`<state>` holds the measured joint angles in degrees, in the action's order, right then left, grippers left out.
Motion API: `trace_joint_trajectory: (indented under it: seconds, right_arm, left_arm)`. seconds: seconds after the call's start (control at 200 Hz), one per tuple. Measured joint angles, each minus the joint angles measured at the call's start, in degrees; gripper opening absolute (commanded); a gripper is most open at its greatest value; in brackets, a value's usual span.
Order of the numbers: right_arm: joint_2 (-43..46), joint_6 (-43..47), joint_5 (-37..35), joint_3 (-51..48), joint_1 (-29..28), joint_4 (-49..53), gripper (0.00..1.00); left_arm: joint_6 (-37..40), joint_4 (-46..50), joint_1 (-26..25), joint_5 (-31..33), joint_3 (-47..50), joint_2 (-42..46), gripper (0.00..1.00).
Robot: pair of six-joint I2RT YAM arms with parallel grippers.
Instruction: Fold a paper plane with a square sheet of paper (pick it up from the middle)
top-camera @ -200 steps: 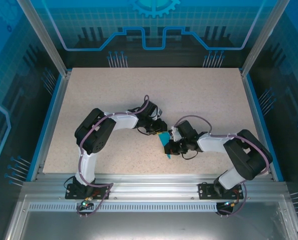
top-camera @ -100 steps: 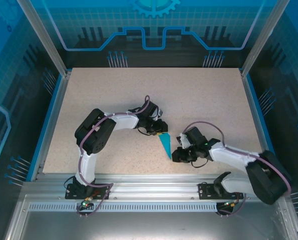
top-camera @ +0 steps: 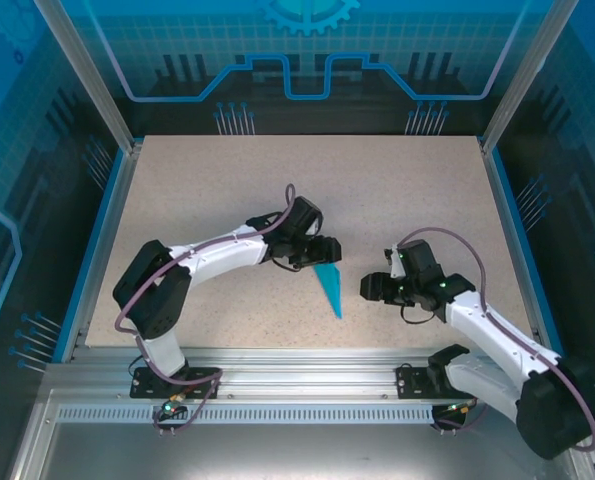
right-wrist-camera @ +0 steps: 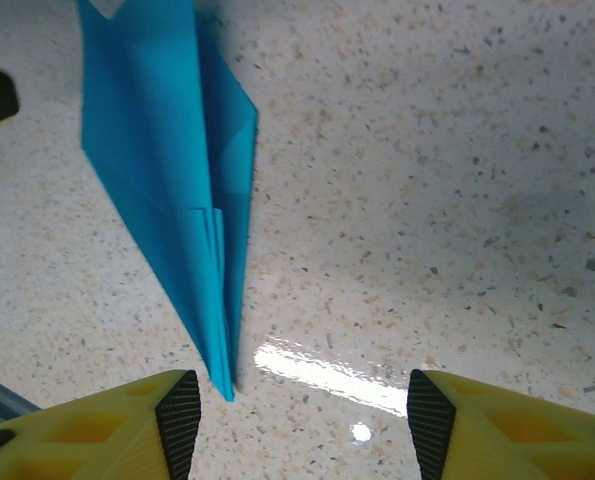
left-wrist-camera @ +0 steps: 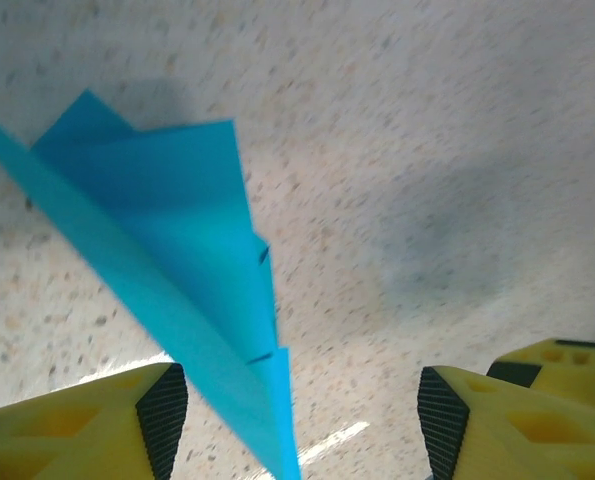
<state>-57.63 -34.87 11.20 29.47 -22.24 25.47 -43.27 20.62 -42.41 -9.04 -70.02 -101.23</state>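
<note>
Release is the news here: a second ago both grippers were down at the plane, and now it lies alone on the table [top-camera: 207, 190] with no finger touching it. I judge the folding finished and the dart set down, so little is left of the task beyond drawing the arms clear.

Nearest the arm bases is the nose of the plane [top-camera: 329, 290]. Its long axis runs near to far, from that sharp tip back to the broad tail. It leans slightly, so the tip sits a little toward the right arm's side of the tail. The nose thus points at the near edge.

Level with the plane's nose half and well off to its right is the right gripper [top-camera: 369, 288], which has drawn back. Its jaws stand wide with nothing between them. In its wrist view the plane's tip lies on the table close by one of its fingers [right-wrist-camera: 180, 412] without touching it.

Just beyond the tail hangs the left gripper [top-camera: 320, 250], jaws likewise wide and empty. Its wrist view is blurred. The plane's upper layers seem to lift slightly off the table there, though I cannot be sure.
</note>
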Motion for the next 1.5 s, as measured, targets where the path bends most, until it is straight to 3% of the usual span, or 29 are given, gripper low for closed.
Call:
trace_joint_trajectory:
  seconds: [0.195,0.425,0.59,0.87,1.06,1.27,1.5]
  right_arm:
    - [-5.7,-0.3,1.6,0.0,0.7,-1.6,0.60]
    - [-4.5,-0.7,2.8,0.0,0.9,-3.1,0.70]
    - [-3.3,-0.7,3.9,0.0,0.9,-3.9,0.70]
    - [-4.7,-0.7,5.4,-0.8,0.9,-5.0,0.71]
    - [-5.9,-0.7,6.0,-1.0,0.9,-5.8,0.71]
    - [-7.1,-0.7,7.4,-1.0,0.9,-7.2,0.71]
    - [-9.1,-0.9,10.5,-0.9,0.7,-9.8,0.66]
  left_arm:
    - [-3.0,3.1,-2.0,3.6,0.0,-0.6,0.68]
    - [-4.1,4.6,-2.6,4.6,-0.5,-4.3,0.63]
    - [-4.9,4.6,-2.9,4.7,-0.5,-4.5,0.58]
    - [-4.9,4.4,-2.9,4.7,-0.5,-4.5,0.41]
    - [-4.9,4.1,-2.9,4.7,-0.3,-4.5,0.36]
    - [-5.1,3.9,-2.9,4.9,0.1,-4.3,0.12]
    - [-4.9,2.8,-2.9,6.6,5.9,0.6,0.08]
